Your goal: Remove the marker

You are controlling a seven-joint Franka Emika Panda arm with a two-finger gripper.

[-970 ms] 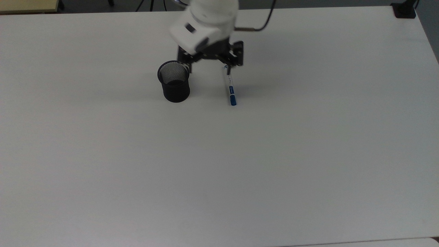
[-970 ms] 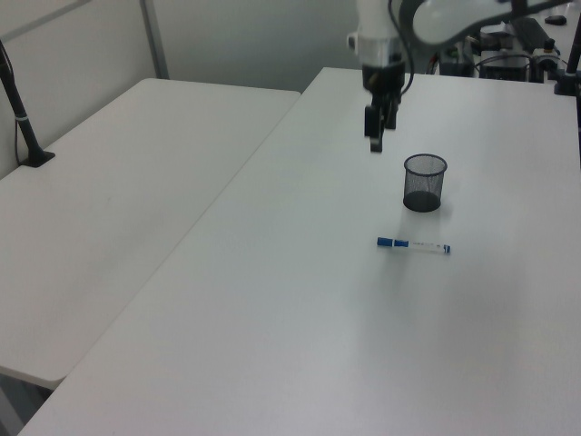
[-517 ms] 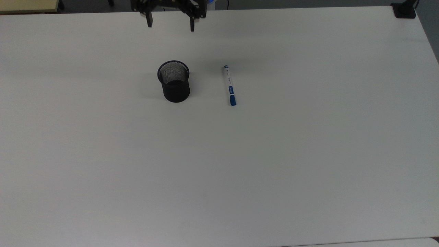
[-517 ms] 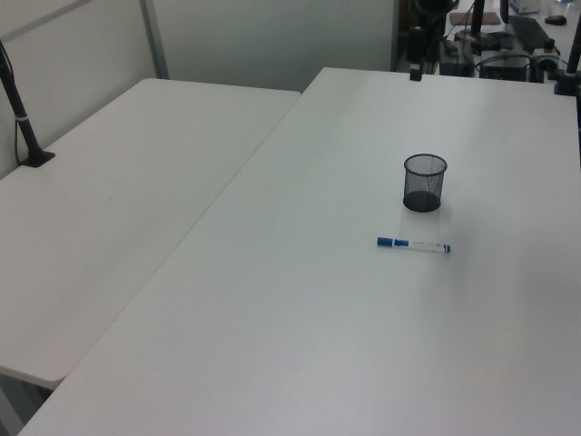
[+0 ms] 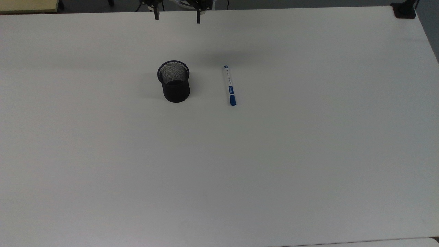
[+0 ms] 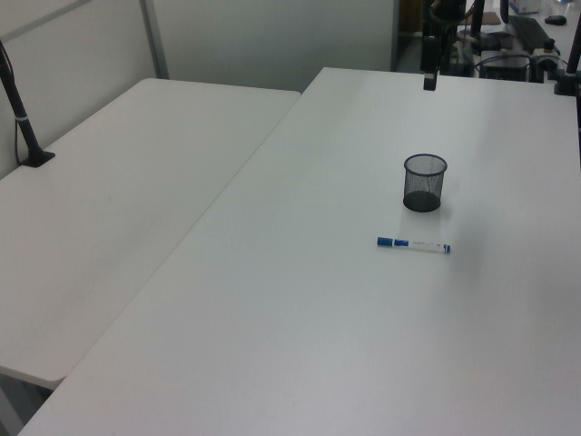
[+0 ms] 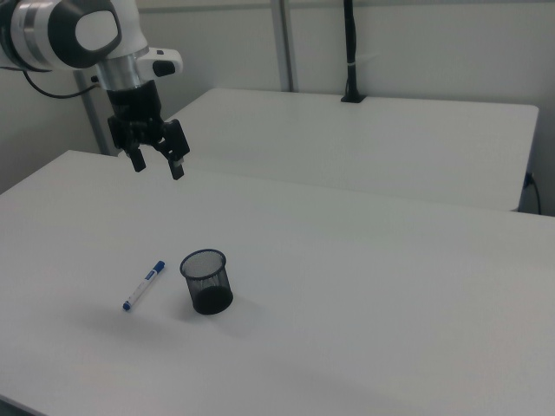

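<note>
Looking down in the top view, the marker (image 5: 229,85) lies flat on the white desk (image 5: 219,164), just to the top view's right of the black mesh cup (image 5: 174,81) and apart from it, blue cap end nearest the camera. A second ago the end effector (image 5: 177,15) hung well above the desk; it has since drawn back to the far edge of the desk, where two dark fingertips show with a wide gap between them and nothing in it. The marker has not shifted since that retreat. I judge that the marker is already out of the cup and released, so the task looks finished or very nearly so.

From the left view, the marker (image 6: 414,244) lies nearer the camera than the cup (image 6: 425,182), close by but not touching. The end effector (image 6: 429,80) hangs above the far side of the desk (image 6: 290,327), well apart from both.

Seen in the right view, the end effector (image 7: 157,163) hangs high above the desk (image 7: 364,286), fingers spread wide, gripping nothing and touching nothing. The marker (image 7: 144,284) rests just to the right view's left of the cup (image 7: 206,282), which looks empty.
</note>
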